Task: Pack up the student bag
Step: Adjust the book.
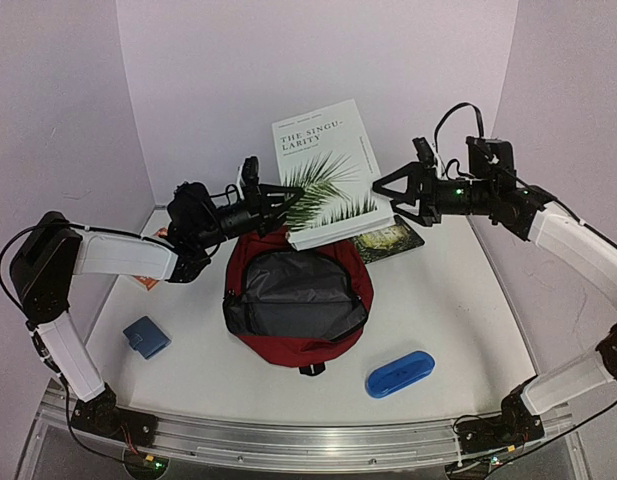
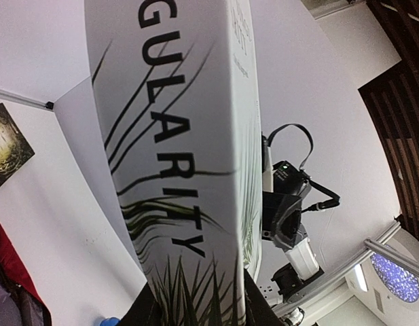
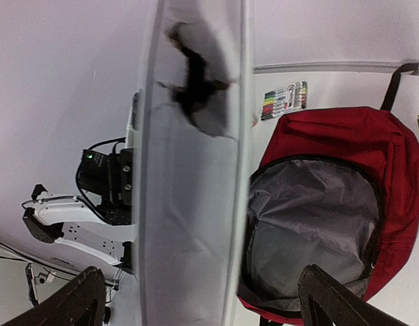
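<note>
The student bag [image 1: 298, 300] lies mid-table, dark red, its mouth unzipped and the grey lining showing. Over its far end hangs a white book [image 1: 328, 170] with palm leaves on the cover, tilted up. My left gripper [image 1: 286, 202] is shut on the book's lower left edge; in the left wrist view the gripper [image 2: 195, 309] pinches the book [image 2: 175, 136] at the bottom. My right gripper [image 1: 380, 190] stands wide open at the book's right edge. In the right wrist view the book [image 3: 192, 204] rises between the spread fingers [image 3: 83, 299] with gaps on both sides, the bag [image 3: 318, 224] beyond it.
A blue oblong case [image 1: 399, 373] lies near the front right of the bag. A small blue pouch [image 1: 146, 337] sits front left, an orange item [image 1: 146, 281] behind it. A dark green booklet [image 1: 388, 238] lies behind the bag. A marker pack [image 3: 285, 100] lies by the wall.
</note>
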You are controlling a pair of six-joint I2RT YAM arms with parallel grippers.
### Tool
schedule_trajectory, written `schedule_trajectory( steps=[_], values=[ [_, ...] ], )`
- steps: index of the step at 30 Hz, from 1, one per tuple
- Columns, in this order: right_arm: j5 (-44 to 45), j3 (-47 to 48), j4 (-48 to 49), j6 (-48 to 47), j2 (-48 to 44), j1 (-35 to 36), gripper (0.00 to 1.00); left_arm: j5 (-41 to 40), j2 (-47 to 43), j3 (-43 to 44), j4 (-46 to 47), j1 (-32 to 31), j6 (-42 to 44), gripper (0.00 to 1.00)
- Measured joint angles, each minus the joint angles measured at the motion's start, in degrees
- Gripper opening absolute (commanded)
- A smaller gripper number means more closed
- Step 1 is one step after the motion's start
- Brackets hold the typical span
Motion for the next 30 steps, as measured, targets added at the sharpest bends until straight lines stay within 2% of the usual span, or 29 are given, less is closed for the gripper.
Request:
schedule_trajectory(
  steps=[4,10,14,17,20,23,25,30],
  values=[
    [-0.3,-0.7,0.2,-0.8,0.5,0.0,0.77,0.6,0.6,0.7,0.8,-0.2,0.0,0.10],
    [-4.0,-1.2,0.9,-2.2,0.5,0.2,0.62,1.1,1.5,0.7,1.7,-0.3,-0.3,0.12],
    [-6.7,-1.5,1.4,-3.0,0.4,0.9,0.43,1.4,1.6,0.8,2.1,-0.4,-0.4,0.15],
    [-7.2,-1.6,1.2,-2.8,0.3,1.4,0.29,2.0,2.0,1.3,2.6,-0.4,0.3,0.40],
    [-7.4,-1.6,0.2,-3.8,0.0,1.2,0.20,3.0,2.2,1.9,2.3,-0.3,1.0,0.63],
    [-7.6,-1.1,-4.3,-8.7,-0.6,1.6,0.18,4.3,0.6,2.3,-2.4,-0.4,3.4,0.83],
    [-7.6,-0.5,-8.5,-12.3,-1.0,1.7,0.18,5.2,-2.2,2.3,-10.0,-0.4,6.8,0.97],
    [-7.2,2.1,-22.7,-27.2,-3.0,1.8,0.14,5.8,-13.1,3.3,-36.9,0.0,22.9,1.00]
  ],
)
